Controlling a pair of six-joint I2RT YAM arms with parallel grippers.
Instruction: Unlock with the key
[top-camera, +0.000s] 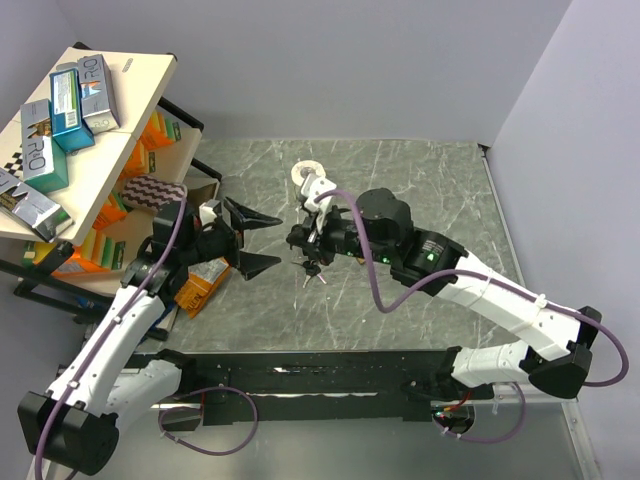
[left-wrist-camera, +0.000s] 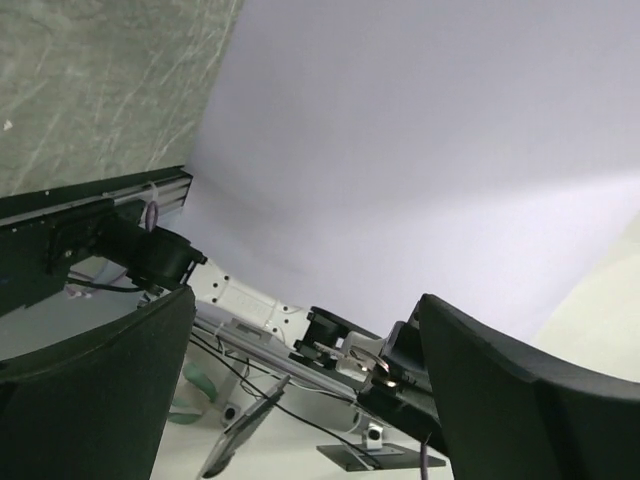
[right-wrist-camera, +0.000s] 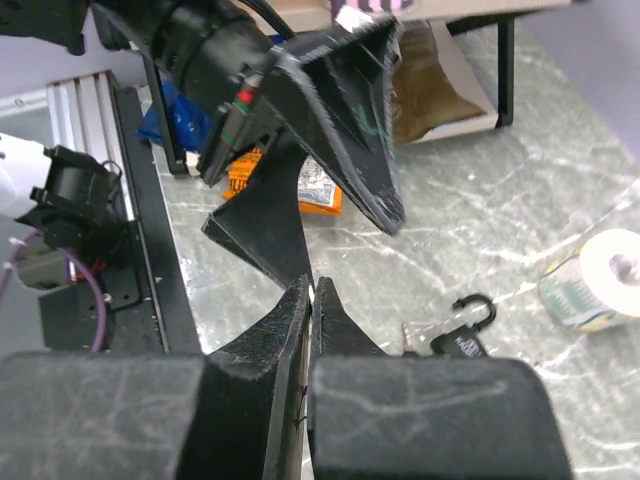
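The small black padlock (right-wrist-camera: 462, 340) lies on the marble table with its shackle up, just right of my right gripper (right-wrist-camera: 311, 285). Beside it a thin key (right-wrist-camera: 405, 338) blade pokes out from behind my finger. From above, lock and key read as one dark cluster (top-camera: 311, 266) under my right gripper (top-camera: 297, 239). Its jaws are pressed together, with only a pale sliver between the tips. My left gripper (top-camera: 282, 238) is raised and wide open, pointing at the right one's tip from the left. Its black fingers (right-wrist-camera: 350, 130) loom close ahead, and nothing lies between them (left-wrist-camera: 305, 300).
A roll of white tape (top-camera: 310, 172) sits on the table beyond the grippers. A tilted shelf unit with several boxes (top-camera: 70, 110) stands at the left, and an orange packet (top-camera: 200, 285) lies under my left arm. A black rail (top-camera: 300, 365) runs along the near edge. Walls close in at the back and right.
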